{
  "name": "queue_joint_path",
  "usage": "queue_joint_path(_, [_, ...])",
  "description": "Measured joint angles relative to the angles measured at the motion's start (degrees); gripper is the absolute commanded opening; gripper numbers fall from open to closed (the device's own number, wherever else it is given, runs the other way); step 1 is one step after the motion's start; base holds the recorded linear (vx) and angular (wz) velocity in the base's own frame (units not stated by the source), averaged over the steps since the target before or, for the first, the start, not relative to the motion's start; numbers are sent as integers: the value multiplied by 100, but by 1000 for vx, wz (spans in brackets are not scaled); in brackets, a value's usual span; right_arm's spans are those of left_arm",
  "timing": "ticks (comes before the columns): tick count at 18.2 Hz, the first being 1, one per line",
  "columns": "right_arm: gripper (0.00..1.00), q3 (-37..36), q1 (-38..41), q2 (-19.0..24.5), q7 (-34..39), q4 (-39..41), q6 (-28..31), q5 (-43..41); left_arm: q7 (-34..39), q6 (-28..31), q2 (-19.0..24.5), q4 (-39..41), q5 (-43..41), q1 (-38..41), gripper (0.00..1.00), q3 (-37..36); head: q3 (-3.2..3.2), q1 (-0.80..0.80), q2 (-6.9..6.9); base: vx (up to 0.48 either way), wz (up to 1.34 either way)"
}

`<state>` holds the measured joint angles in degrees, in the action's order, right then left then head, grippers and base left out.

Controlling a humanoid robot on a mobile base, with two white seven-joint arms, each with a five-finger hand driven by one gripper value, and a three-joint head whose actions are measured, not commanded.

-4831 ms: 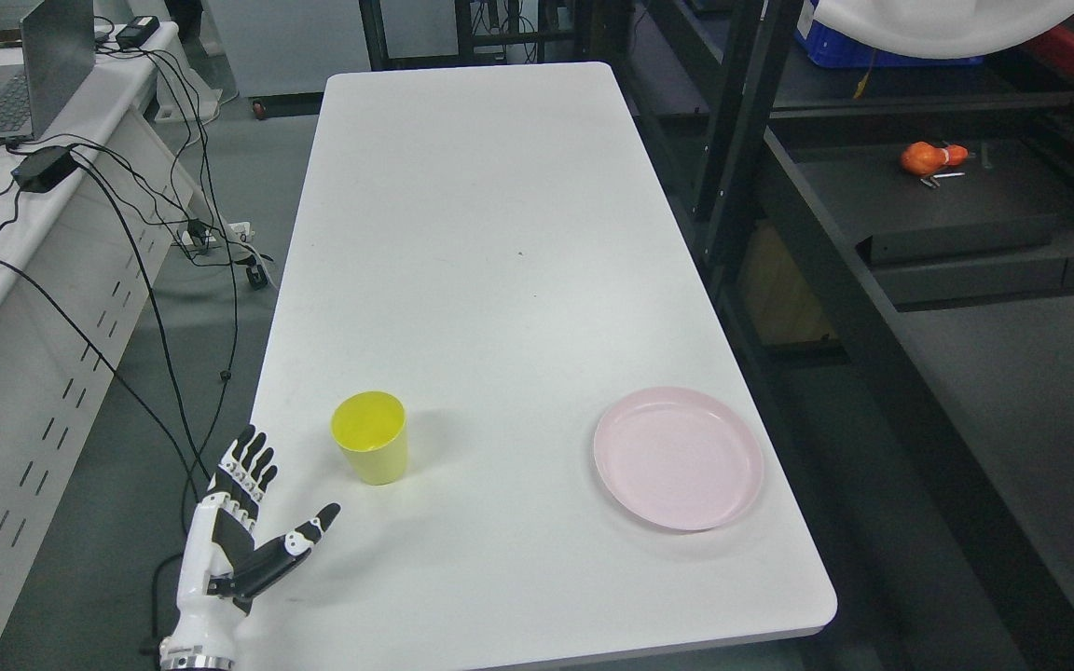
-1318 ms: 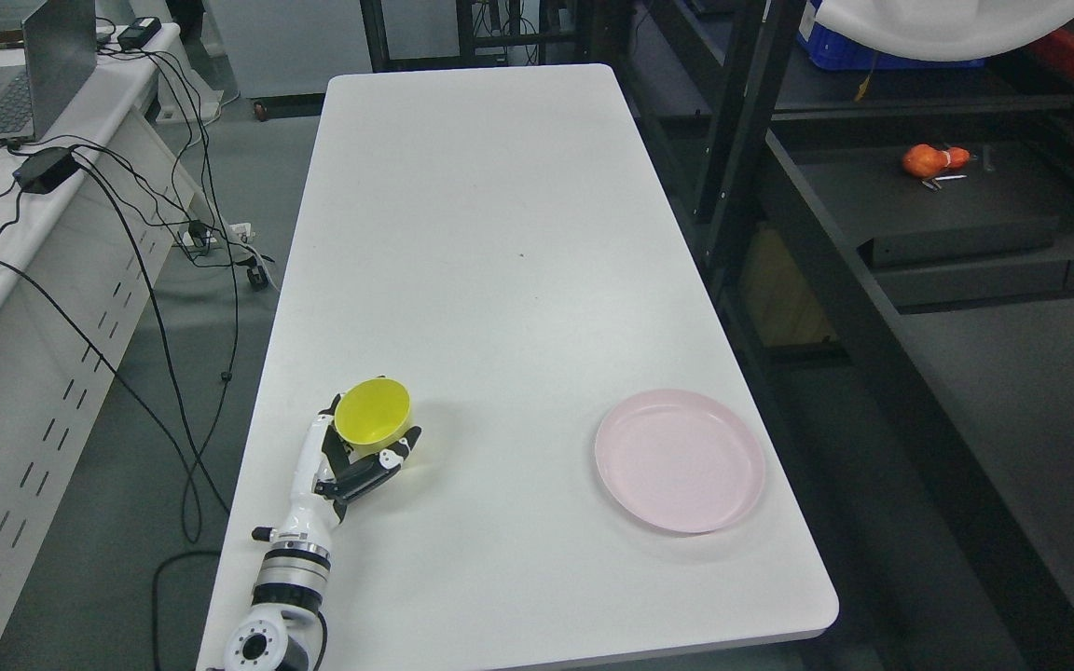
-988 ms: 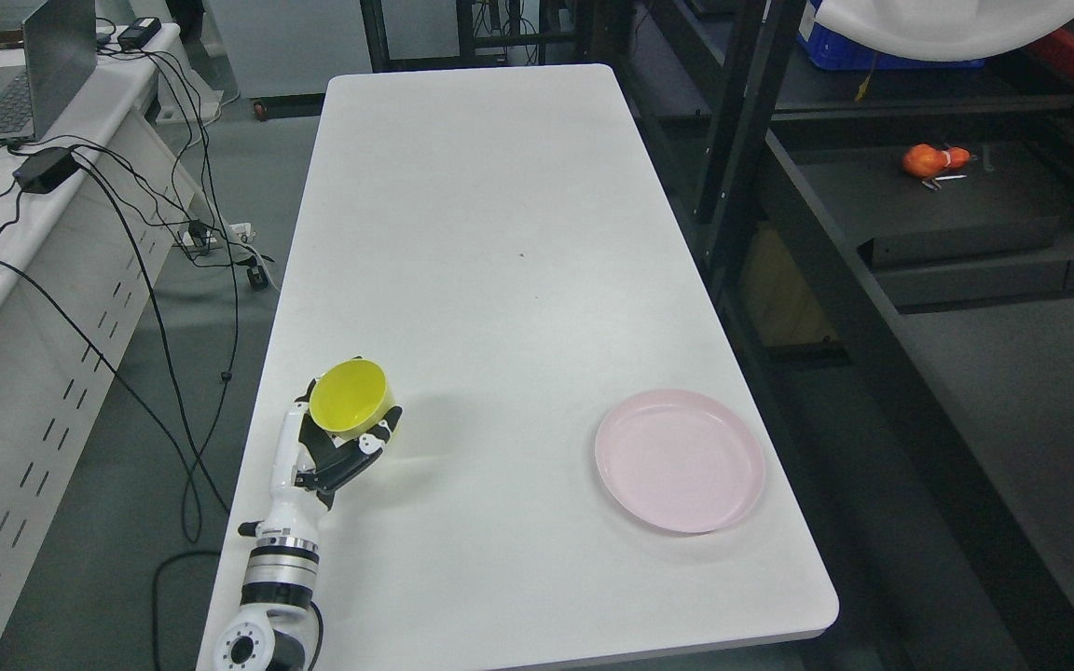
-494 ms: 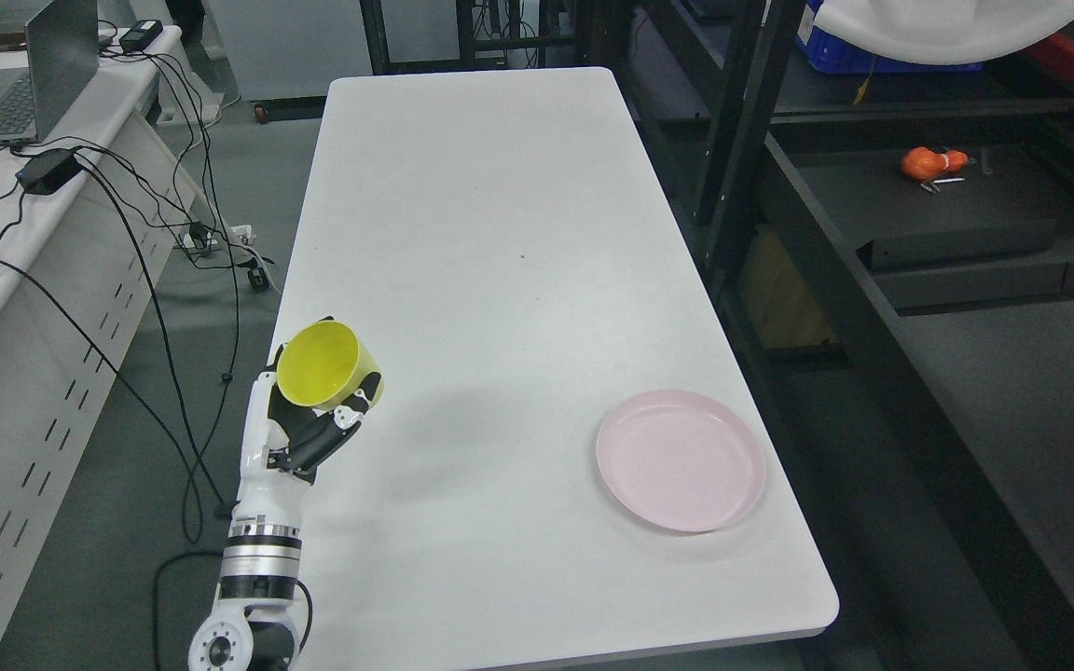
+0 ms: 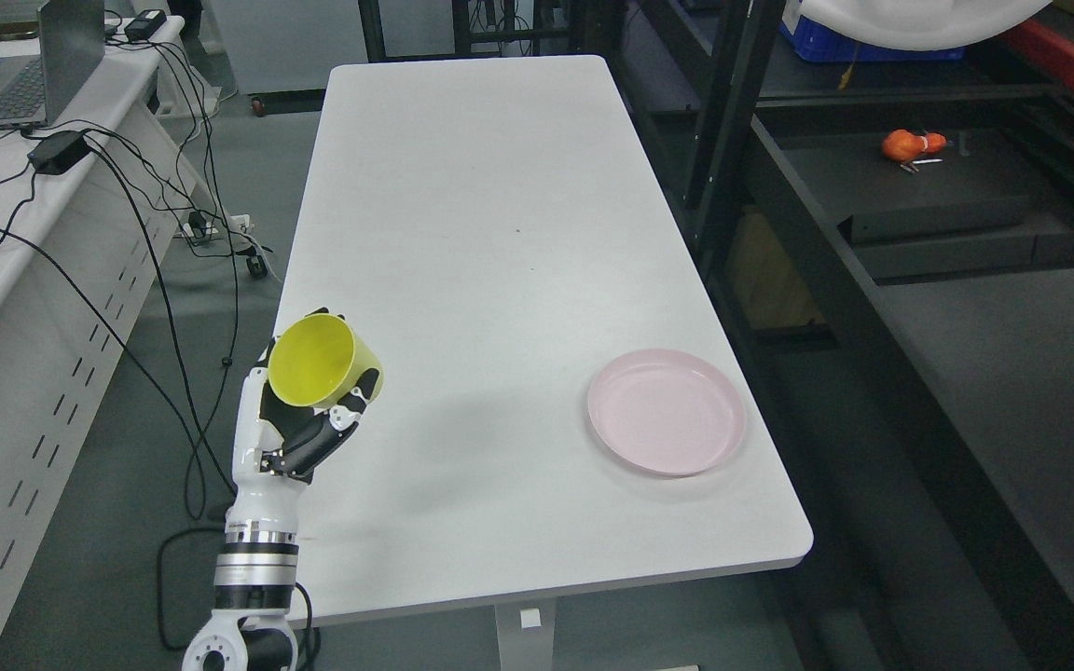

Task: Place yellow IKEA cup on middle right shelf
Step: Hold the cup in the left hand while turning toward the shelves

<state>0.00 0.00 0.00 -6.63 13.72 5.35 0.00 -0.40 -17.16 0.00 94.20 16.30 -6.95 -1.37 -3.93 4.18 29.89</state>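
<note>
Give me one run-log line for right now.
left hand: shut on yellow cup | cup: lifted off white table, tilted | pink plate: on table | shelf: not reached

Long white rectangular table [image 5: 500, 233], top mostly bare. Round pale pink plastic plate [image 5: 667, 411] flat near right edge. White-and-black robotic left hand [image 5: 299, 424] above near-left edge, fingers wrapped around bright yellow plastic cup [image 5: 318, 361]; cup raised off table, tilted, mouth turned toward camera. Black metal shelving rack [image 5: 873, 308] just right of table; small orange object [image 5: 905, 145] on dark shelf. White side desk [image 5: 6, 224] at left: grey laptop [image 5: 20, 75], tangled black cables [image 5: 127, 186].
</note>
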Motion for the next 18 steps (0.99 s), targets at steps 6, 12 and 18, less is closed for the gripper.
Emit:
queue_joint_path(6, [99, 0, -1, 0, 0, 0, 0, 0, -5, -23, 0, 144, 4, 86, 0, -110, 0, 0, 0, -181, -208])
queue_joint_path(12, [99, 0, -1, 0, 0, 0, 0, 0, -8, -25, 0, 232, 5, 123, 0, -280, 0, 0, 0, -250, -197])
queue_joint_path(18, [99, 0, -1, 0, 0, 0, 0, 0, -9, -60, 0, 276, 5, 121, 1, -509, 0, 0, 0, -314, -560])
